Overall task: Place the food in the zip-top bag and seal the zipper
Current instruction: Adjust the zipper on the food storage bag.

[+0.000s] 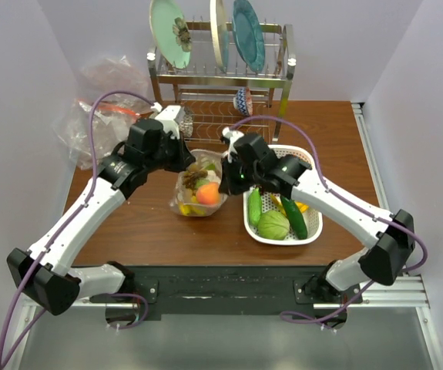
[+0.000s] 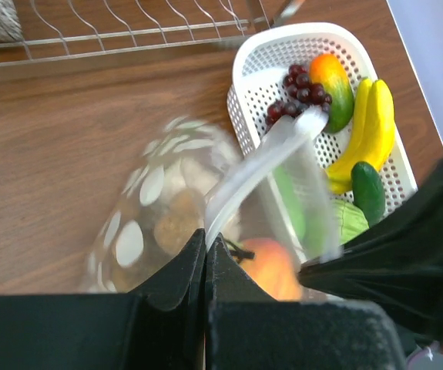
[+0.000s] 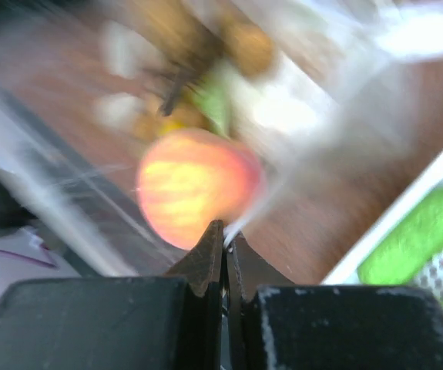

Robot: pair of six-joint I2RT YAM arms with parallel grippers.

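The zip-top bag [image 1: 192,189] hangs above the table between my arms, clear with white dots [image 2: 129,242]. Inside it show an orange-pink peach [image 1: 207,193], also in the left wrist view [image 2: 271,267] and the right wrist view [image 3: 194,185], plus yellow and dark pieces. The zipper strip [image 2: 252,176] runs up from my left fingers. My left gripper [image 2: 206,237] is shut on the bag's mouth edge. My right gripper [image 3: 225,235] is shut on the bag's plastic edge beside the peach.
A white basket [image 1: 312,223] at the right holds a cucumber [image 1: 293,217], a green piece [image 1: 273,225], bananas [image 2: 367,131], grapes [image 2: 297,89] and a mango [image 2: 333,85]. A dish rack [image 1: 221,73] stands at the back. A heap of clear plastic [image 1: 98,116] lies back left.
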